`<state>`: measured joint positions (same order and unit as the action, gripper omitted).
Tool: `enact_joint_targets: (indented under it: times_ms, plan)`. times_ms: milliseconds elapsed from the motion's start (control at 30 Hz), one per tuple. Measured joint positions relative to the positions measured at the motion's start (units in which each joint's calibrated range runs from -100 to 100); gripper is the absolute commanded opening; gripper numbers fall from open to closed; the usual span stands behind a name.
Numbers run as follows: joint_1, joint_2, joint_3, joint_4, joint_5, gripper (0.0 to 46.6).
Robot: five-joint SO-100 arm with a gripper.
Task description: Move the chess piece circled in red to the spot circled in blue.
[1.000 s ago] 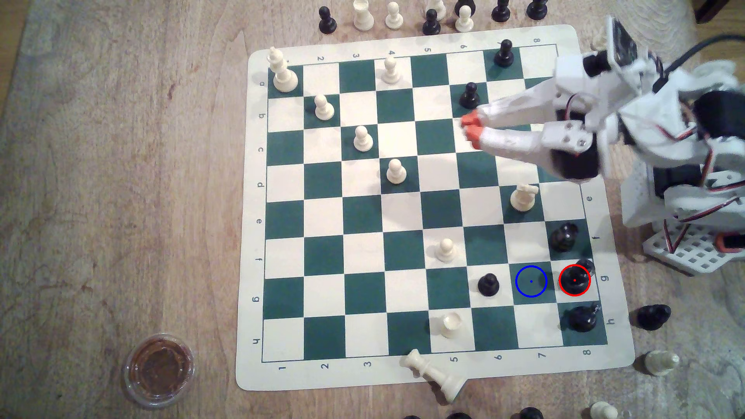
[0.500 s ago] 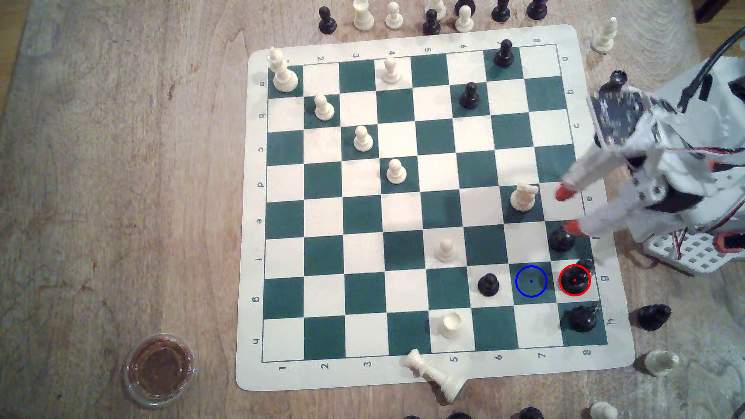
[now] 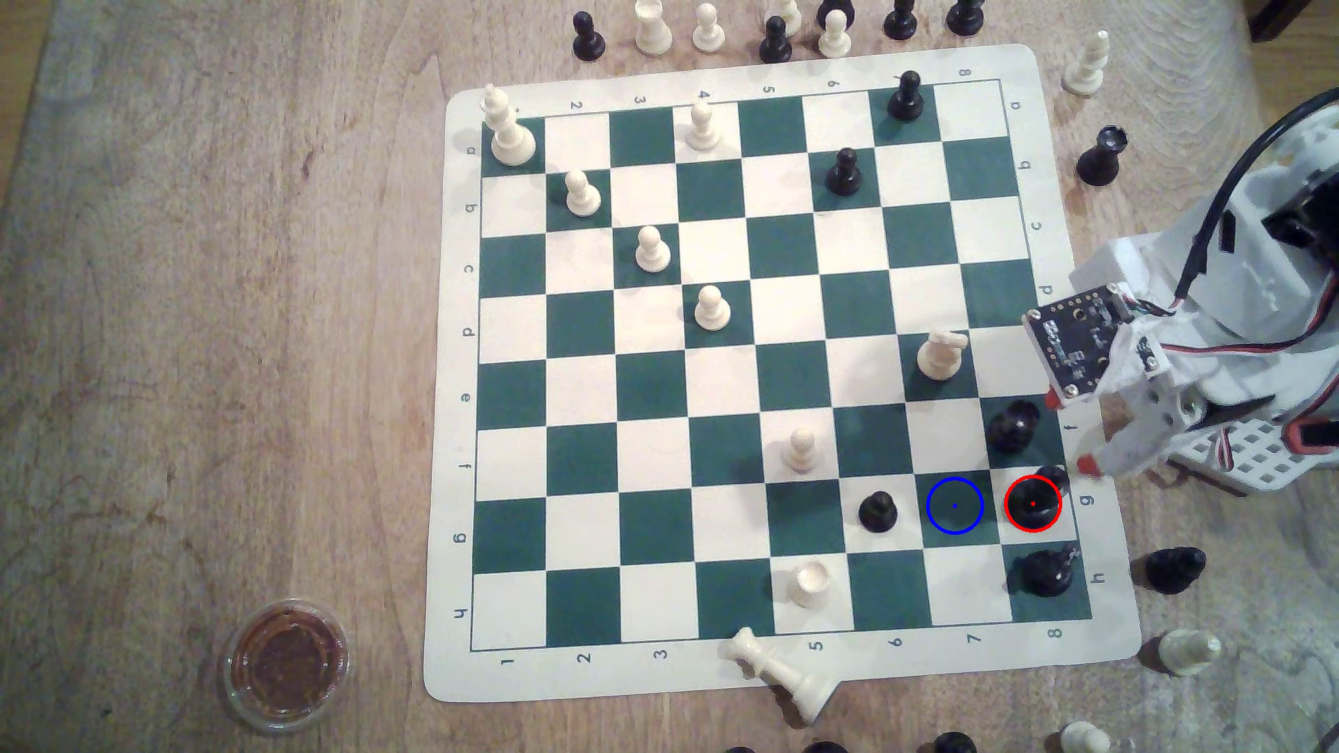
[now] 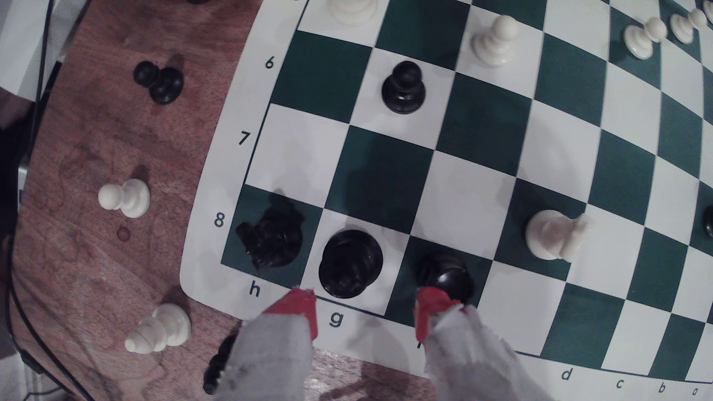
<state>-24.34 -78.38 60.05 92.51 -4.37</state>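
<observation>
The gripper (image 4: 364,308) hung partly open and empty, its red-tipped fingers (image 4: 297,304) poised above the board's g-file edge. Just beyond them, at twelve o'clock from the gap, the chess piece (image 4: 350,263) stood upright on its cream corner-row square, apart from both fingers. Glossy, rigid plastic, it looked light and likely slippery, so a pinch on the narrower body above the wide base seemed safest. Black neighbours (image 4: 445,275) flanked it closely. Farther on, again at twelve o'clock, lay the spot (image 3: 955,505), a bare dark green square, with a black pawn (image 4: 403,88) beyond.
</observation>
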Motion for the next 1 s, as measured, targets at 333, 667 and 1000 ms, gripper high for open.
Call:
enact_joint_targets:
  times_ms: [333,667,1000]
  plan:
    - [-3.7,3.9,3.7,-4.6,-0.3,14.1]
    - [-3.9,10.5,4.5,-8.1,-0.3,12.8]
    - [-6.2,13.8,7.5,-12.4,0.0,9.7]
